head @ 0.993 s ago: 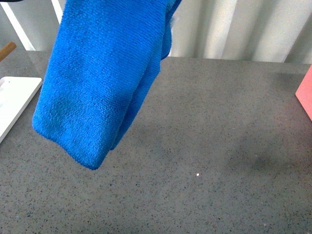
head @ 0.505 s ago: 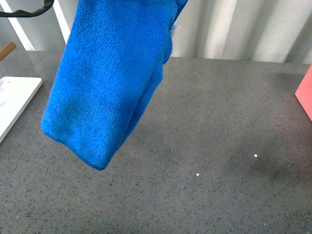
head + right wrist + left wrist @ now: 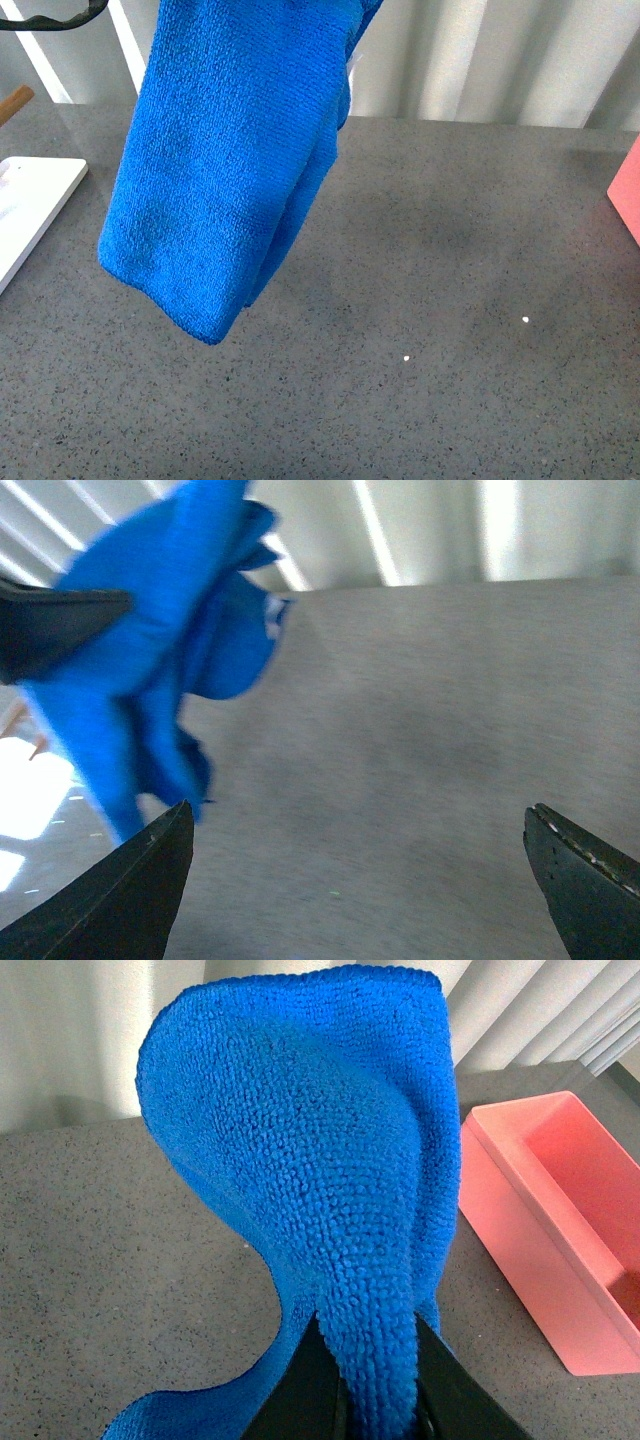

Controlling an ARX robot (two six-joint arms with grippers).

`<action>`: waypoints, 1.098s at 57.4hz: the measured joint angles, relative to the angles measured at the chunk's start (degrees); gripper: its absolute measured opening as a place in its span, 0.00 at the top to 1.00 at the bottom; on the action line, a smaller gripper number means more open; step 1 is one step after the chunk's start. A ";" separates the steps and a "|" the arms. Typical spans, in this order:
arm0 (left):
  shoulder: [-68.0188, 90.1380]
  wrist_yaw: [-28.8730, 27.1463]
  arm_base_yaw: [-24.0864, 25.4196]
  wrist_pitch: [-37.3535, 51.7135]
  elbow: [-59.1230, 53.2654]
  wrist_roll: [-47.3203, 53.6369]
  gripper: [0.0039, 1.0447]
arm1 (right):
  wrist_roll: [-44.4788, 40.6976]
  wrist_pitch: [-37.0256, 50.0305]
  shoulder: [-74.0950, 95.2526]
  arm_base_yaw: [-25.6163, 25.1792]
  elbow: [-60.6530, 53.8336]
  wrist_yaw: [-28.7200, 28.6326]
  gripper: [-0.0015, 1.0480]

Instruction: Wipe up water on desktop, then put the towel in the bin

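The left gripper [image 3: 375, 1392], 2 jaws clamped on the blue towel [image 3: 230, 160] hanging above the desktop [image 3: 450, 300], should probably hold it still for the right gripper to take hold of; the right gripper [image 3: 355, 825] has its jaws apart.

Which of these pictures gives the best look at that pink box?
The left wrist view: the pink box shows its open top, long walls and inside. The front view catches only a corner at the right edge. The right wrist view misses it.
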 joint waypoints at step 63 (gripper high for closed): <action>0.00 0.00 -0.02 0.00 0.04 0.02 0.96 | 4.02 5.60 32.98 24.44 19.45 2.47 0.07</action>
